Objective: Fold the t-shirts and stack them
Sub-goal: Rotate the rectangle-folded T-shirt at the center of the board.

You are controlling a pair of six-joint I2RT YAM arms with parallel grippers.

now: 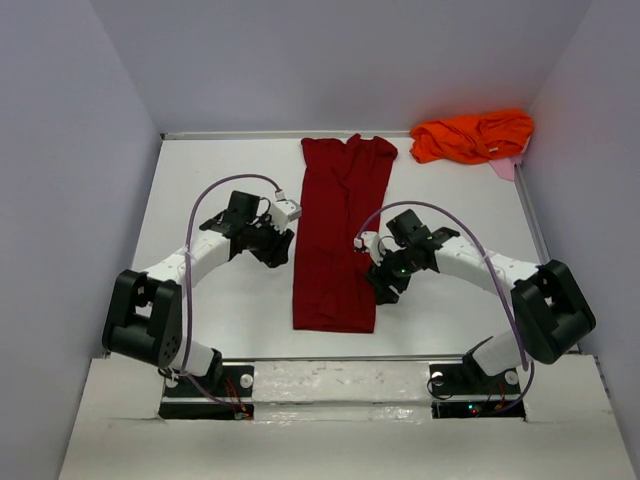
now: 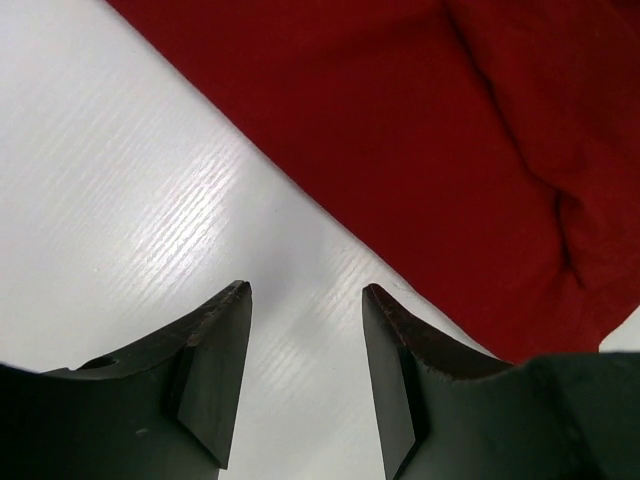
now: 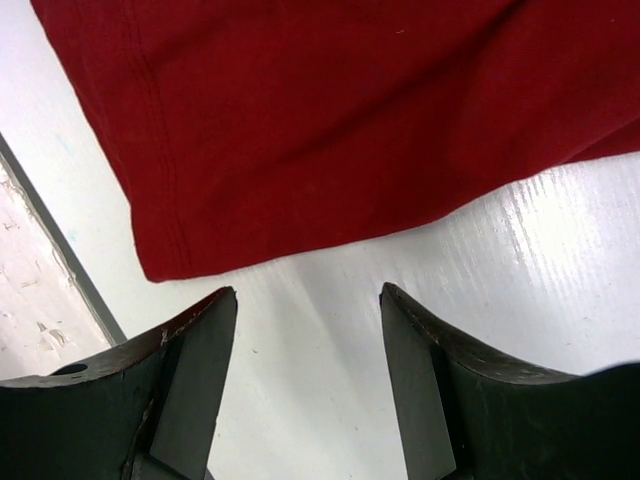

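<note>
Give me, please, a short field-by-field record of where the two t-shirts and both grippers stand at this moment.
red t-shirt: folded into a long narrow strip, lying flat mid-scene, running near to far
orange t-shirt: crumpled heap in the far right corner, apart from the red one
left gripper: open, empty, over bare table at the strip's left edge
right gripper: open, empty, over bare table at the strip's right edge, close to its near hem corner
stack: not yet begun

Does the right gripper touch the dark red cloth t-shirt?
Apart. The right wrist view shows white table between the open right gripper and the hem of the dark red cloth t-shirt.
</note>
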